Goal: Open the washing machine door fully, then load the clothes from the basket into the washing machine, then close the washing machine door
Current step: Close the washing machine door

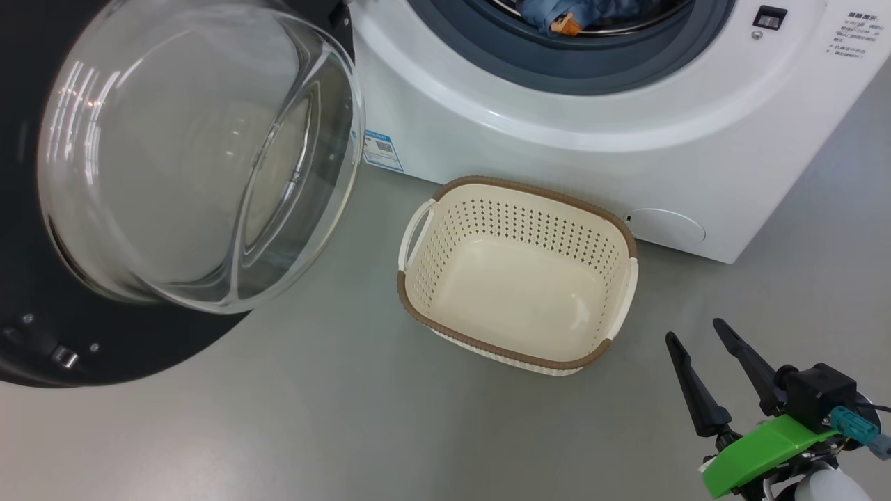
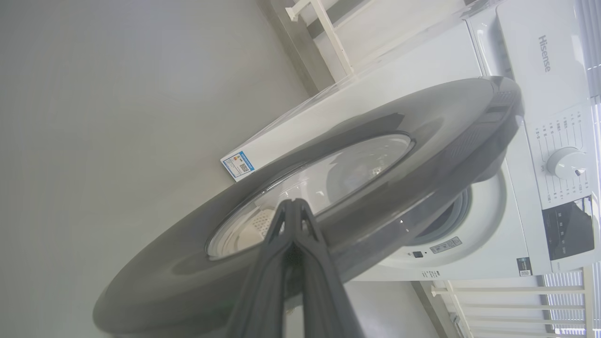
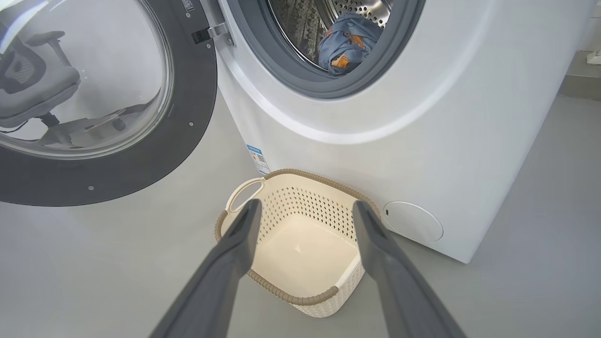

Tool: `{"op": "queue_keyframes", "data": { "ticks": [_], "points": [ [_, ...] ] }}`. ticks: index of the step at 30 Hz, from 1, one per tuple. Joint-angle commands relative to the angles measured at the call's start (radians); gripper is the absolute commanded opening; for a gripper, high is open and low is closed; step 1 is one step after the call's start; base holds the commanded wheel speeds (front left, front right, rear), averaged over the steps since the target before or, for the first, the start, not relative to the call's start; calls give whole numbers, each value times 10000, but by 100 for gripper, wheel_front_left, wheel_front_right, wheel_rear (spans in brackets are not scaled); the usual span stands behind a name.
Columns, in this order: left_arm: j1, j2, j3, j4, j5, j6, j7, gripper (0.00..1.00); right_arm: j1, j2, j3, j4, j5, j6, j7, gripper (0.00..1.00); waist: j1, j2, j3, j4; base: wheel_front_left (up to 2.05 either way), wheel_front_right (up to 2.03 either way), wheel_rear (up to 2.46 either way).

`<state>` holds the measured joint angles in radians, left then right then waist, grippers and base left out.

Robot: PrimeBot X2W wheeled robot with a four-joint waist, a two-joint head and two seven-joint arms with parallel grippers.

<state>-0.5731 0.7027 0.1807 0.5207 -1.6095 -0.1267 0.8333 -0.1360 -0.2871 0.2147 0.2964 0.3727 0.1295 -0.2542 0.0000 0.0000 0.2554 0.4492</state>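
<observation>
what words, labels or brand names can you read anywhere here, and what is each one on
"Hisense": grey lettering on the top panel of the big white front-loading washing machine.
Blue label sticker on its lower front: print and code too small to read.
Markings around the white dial: too blurred to read.
Small printed notice beside the door opening: too small to read.

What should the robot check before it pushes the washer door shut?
1. Basket empty: ok.
2. Clothes inside the washer: ok.
3. Clothes clear of the grey ring: cannot tell, they lie close to it.
4. Left gripper shut, by the outer side of the door: ok.
5. Right gripper open, holding nothing, away from the door: ok.
</observation>
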Motion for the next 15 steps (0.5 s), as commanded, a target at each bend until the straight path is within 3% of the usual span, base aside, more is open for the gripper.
{"op": "queue_keyframes", "data": {
  "ticks": [1,15],
  "points": [
    [70,465,276,-402,-203,-40,349,0,233,-29,140,-224,67,12,-76,100,0,0,-75,19,0,0,0],
    [581,234,478,-1534,-462,-40,1674,0,458,79,-53,-298,50,12,-76,100,0,0,-539,-133,0,0,0]
  ]
}}
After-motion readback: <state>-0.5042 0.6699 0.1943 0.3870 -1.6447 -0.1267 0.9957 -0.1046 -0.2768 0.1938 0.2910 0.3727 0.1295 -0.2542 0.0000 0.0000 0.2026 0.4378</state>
